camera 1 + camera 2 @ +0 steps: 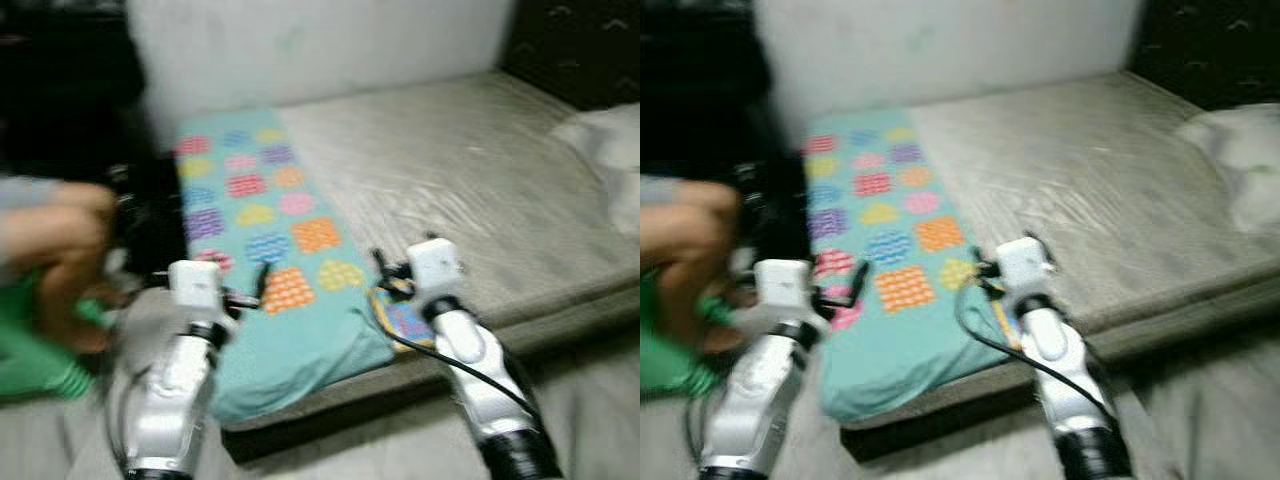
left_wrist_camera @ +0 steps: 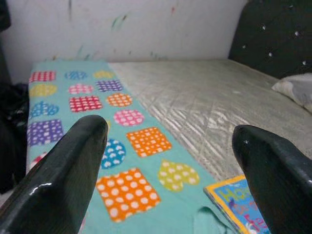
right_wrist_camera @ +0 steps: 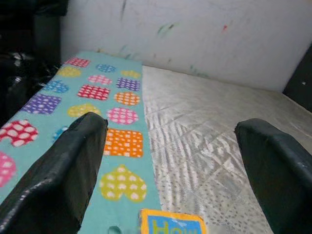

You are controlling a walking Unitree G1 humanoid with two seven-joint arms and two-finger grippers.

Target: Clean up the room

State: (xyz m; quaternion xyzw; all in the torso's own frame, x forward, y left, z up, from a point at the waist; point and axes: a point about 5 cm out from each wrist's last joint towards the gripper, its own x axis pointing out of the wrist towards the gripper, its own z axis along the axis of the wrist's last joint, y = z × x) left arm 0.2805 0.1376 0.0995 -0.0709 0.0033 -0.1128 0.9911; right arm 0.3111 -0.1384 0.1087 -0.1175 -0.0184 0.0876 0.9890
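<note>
Approaching a bare grey mattress (image 1: 470,190) with a teal patterned blanket (image 1: 265,250) spread along its left side, the robot appears to be at the reach-in stage of tidying. A colourful book (image 2: 239,204) lies at the near edge just beside the blanket. The left gripper (image 2: 170,170) and right gripper (image 3: 170,170) both hover spread wide and empty; the likely next move is turning left towards the blanket.

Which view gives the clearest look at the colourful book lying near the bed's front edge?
The left wrist view: the book is sharp there, its blue cover with yellow border lying beside the teal blanket. The right wrist view catches just its top edge. In the blurred eye views the right gripper hovers over it, partly hiding it.
</note>
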